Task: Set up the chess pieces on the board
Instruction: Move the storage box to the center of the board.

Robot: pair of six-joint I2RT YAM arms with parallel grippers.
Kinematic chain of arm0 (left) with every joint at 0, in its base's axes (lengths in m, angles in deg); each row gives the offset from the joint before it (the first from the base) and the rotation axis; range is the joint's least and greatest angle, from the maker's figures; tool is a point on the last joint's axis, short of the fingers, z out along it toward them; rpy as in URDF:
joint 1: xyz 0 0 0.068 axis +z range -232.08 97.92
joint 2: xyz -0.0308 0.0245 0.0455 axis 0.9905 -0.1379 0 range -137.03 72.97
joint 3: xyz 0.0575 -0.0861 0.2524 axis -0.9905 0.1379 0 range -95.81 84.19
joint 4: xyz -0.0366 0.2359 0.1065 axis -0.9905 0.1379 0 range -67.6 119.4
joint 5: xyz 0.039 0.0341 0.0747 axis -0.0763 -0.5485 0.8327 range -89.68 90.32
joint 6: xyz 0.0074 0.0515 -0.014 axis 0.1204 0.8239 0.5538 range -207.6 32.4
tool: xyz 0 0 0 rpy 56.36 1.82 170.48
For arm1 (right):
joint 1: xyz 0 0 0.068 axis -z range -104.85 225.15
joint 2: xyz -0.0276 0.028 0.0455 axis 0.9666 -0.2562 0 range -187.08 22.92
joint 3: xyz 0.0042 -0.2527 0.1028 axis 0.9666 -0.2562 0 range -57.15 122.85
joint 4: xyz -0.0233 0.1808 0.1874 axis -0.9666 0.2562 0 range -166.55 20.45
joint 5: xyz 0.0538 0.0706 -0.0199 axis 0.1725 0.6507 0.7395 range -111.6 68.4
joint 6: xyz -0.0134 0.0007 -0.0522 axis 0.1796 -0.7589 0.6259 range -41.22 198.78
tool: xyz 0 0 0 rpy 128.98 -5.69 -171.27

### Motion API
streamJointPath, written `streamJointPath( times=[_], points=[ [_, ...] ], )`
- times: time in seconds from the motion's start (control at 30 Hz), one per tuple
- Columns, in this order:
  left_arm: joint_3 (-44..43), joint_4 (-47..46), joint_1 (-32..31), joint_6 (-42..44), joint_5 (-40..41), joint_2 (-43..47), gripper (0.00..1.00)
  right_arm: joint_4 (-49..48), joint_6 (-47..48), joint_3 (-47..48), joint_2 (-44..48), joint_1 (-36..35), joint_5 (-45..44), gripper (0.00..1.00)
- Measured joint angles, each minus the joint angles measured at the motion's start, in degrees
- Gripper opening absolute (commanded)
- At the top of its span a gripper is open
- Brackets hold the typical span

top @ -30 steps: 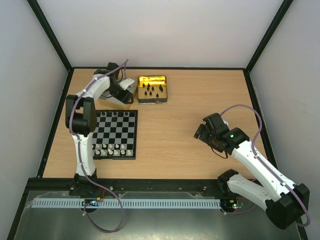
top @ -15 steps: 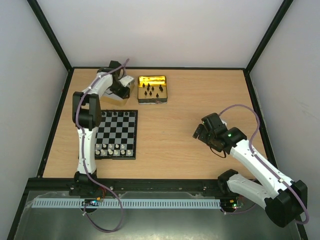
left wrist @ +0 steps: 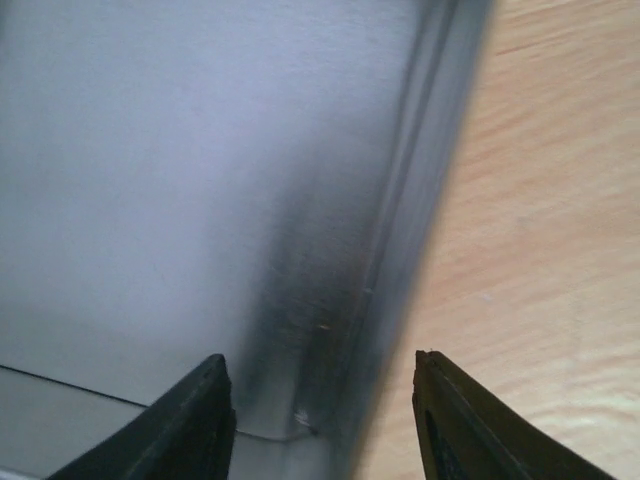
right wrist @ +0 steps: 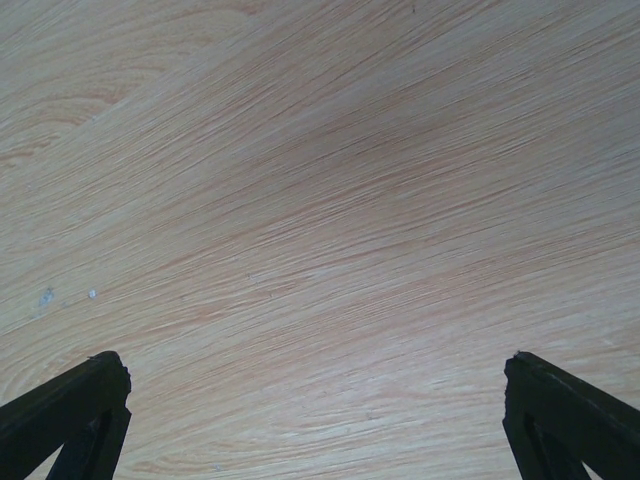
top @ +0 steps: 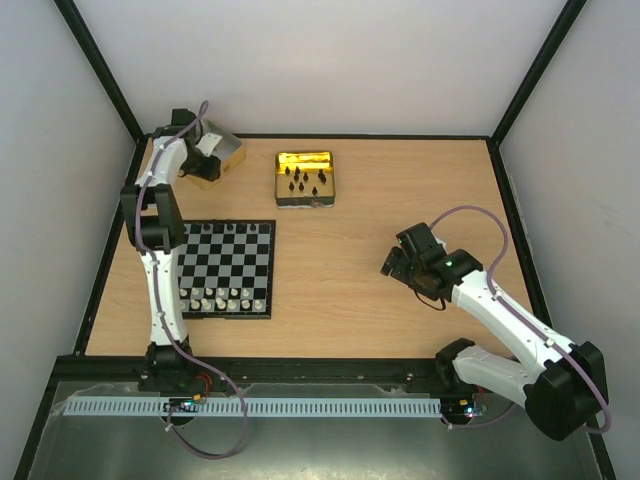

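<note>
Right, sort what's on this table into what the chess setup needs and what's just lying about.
Needed: black chess pieces, standing in the gold tin; board; silvery-white pieces along its near edge.
Lying about: gold tin; silver-lined tin at the far left.

Left arm (top: pixel 157 225) stretched far forward-left, left gripper (left wrist: pixel 320 370) partly parted, right arm (top: pixel 500 310) bent inward, right gripper (right wrist: pixel 315 365) spread wide.

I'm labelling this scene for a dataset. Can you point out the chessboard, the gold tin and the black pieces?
chessboard (top: pixel 231 268): top view, a bare square in its middle.
gold tin (top: pixel 303 159): top view, its shiny far wall.
black pieces (top: pixel 305 181): top view, the middle of the cluster inside the tin.
</note>
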Motion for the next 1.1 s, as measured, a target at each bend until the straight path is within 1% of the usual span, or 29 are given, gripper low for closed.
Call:
streamJointPath(
  times=[0.13, 0.33, 0.43, 0.57, 0.67, 0.8, 0.87, 0.93, 1.03, 1.1],
  points=[
    [3.6, 0.1, -1.4, -0.2, -2.7, 3.8, 0.53, -1.1, 0.6, 0.0, -1.7, 0.0, 0.2, 0.98],
    [3.7, -0.2, -6.7, -1.3, -7.2, 9.0, 0.49, -2.0, 1.1, 0.2, -3.2, 0.0, 0.3, 0.98],
    [2.8, -0.6, -9.4, -2.1, -8.1, 9.7, 0.45, -2.4, 1.1, 0.2, -3.2, 0.0, 0.5, 0.97],
    [-1.9, -1.3, -12.0, -3.7, -6.9, 6.0, 0.4, -2.7, 1.1, 0.2, -3.2, 0.0, 0.5, 0.98],
    [-4.3, -4.3, -12.9, -5.7, -3.8, 2.1, 0.41, -2.8, 1.1, 0.2, -3.2, 0.0, 0.5, 0.97],
    [-4.4, -7.9, -13.4, -7.6, 1.1, -1.4, 0.45, -2.7, 1.1, 0.2, -3.2, 0.0, 0.4, 0.98],
    [-5.2, -9.5, -13.7, -8.6, 3.6, -3.1, 0.49, -2.7, 1.1, 0.2, -3.2, 0.0, 0.4, 0.98],
    [-6.3, -10.9, -13.9, -9.2, 5.4, -4.5, 0.5, -2.6, 1.1, 0.2, -3.2, 0.0, 0.4, 0.97],
    [-7.6, -12.1, -14.2, -9.7, 6.1, -5.8, 0.52, -2.4, 1.0, 0.2, -3.1, 0.0, 0.4, 0.97],
    [-7.7, -12.0, -14.7, -9.8, 5.2, -6.0, 0.51, -2.2, 1.1, 0.2, -3.1, 0.0, 0.4, 0.98]
  ],
)
